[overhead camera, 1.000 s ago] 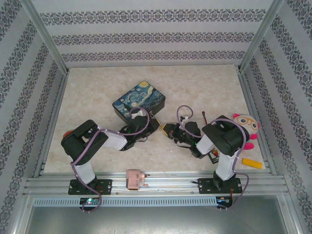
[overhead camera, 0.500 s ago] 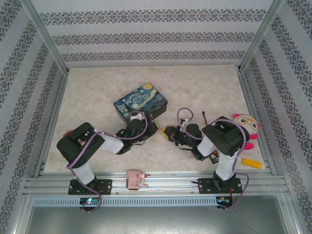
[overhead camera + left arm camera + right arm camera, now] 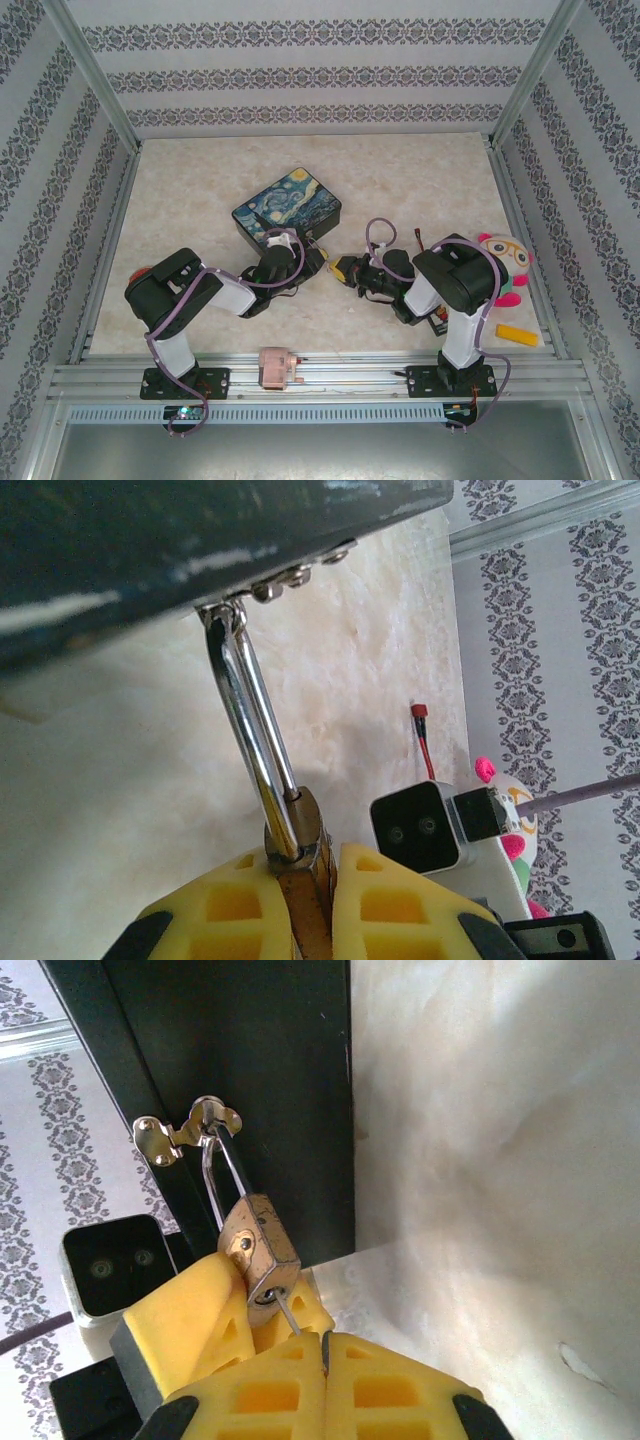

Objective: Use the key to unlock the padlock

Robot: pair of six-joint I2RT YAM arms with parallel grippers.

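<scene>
Left arm (image 3: 190, 290) shifted; padlock (image 3: 258, 1250) seemingly still locks box (image 3: 287, 207) hasp (image 3: 185, 1132).

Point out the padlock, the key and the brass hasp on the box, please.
padlock (image 3: 258, 1250): right wrist view, on its brass body.
key (image 3: 289, 1316): right wrist view, on its thin bare shaft.
hasp (image 3: 160, 1138): right wrist view, on its brass plate.

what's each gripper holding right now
Left gripper: closed on the small brass-gold square padlock.
Right gripper: closed on the thin grey metal key, its shaft at the keyhole.
</scene>
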